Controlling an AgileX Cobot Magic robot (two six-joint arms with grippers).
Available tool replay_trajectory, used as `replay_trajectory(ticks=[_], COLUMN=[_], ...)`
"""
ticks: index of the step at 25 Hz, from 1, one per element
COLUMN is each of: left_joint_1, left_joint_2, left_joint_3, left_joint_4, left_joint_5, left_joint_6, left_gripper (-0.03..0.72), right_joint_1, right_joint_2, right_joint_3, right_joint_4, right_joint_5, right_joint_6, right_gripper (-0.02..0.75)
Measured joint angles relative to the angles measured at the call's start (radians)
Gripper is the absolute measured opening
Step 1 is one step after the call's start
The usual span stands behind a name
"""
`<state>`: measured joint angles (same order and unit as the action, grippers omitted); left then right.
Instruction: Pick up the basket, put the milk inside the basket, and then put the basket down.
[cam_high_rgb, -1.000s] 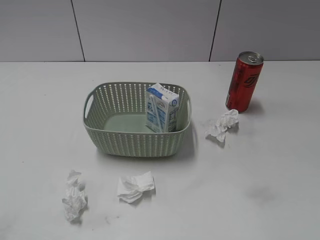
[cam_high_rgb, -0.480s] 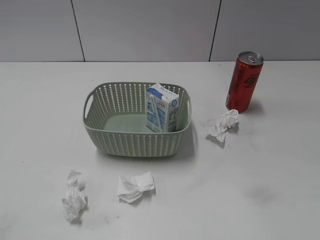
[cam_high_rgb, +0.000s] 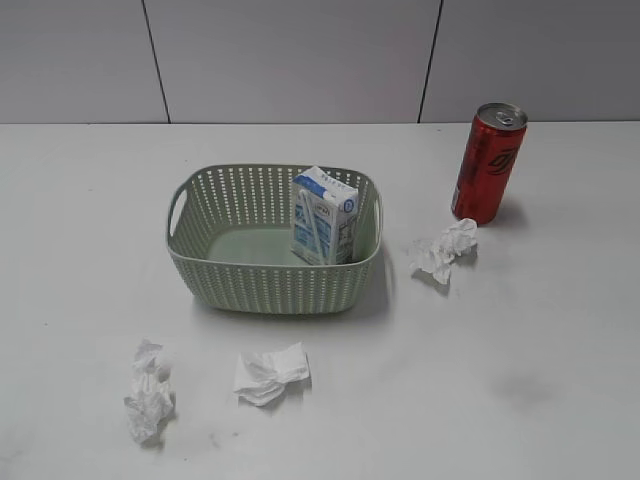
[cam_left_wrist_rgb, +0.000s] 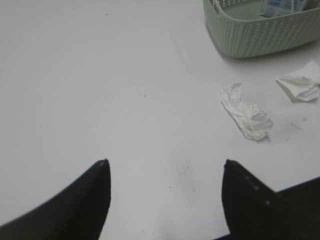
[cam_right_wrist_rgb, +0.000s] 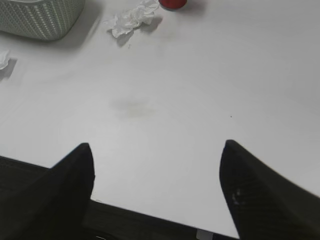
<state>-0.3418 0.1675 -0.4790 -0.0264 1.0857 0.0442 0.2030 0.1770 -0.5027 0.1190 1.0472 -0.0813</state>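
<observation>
The sage-green basket (cam_high_rgb: 210, 262) stands on the white table, left of centre. The white-and-blue milk carton (cam_high_rgb: 323, 216) stands upright inside it, at its right end. Neither arm shows in the exterior view. In the left wrist view the basket (cam_left_wrist_rgb: 250, 35) is at the top right, far from my open, empty left gripper (cam_left_wrist_rgb: 165, 167), which is over bare table near the front edge. In the right wrist view a corner of the basket (cam_right_wrist_rgb: 40, 17) is at the top left, and my right gripper (cam_right_wrist_rgb: 156, 150) is open and empty near the table's front edge.
A tall red soda can (cam_high_rgb: 488, 162) stands at the back right. Crumpled tissues lie right of the basket (cam_high_rgb: 443, 250) and in front of it (cam_high_rgb: 270, 373) (cam_high_rgb: 148, 392). The table's front edge shows in the right wrist view (cam_right_wrist_rgb: 150, 215).
</observation>
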Motion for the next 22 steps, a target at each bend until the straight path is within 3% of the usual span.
replay_trajectory(ticks=[3,10,14,22], left_joint_1=[0.02,0.227,0.314,0.338], left_joint_2=[-0.015,-0.106,-0.167,-0.173], left_joint_3=[0.0,0.0,0.0,0.0], left_joint_4=[-0.001,-0.001,-0.001,0.0], left_joint_5=[0.0,0.0,0.001,0.001], left_joint_6=[0.001,0.001,0.001,0.002], left_gripper=[0.501,0.464,0.461,0.445], right_joint_1=[-0.013,-0.13,-0.154,-0.157], right_joint_2=[-0.024,-0.126,-0.181,-0.183], right_joint_3=[0.0,0.0,0.0,0.0], right_joint_4=[0.006,0.013,0.017,0.045], right_joint_5=[-0.002,-0.003,-0.003,-0.003], right_joint_6=[0.0,-0.001,-0.002,-0.002], right_gripper=[0.589,0.589,0.589,0.589])
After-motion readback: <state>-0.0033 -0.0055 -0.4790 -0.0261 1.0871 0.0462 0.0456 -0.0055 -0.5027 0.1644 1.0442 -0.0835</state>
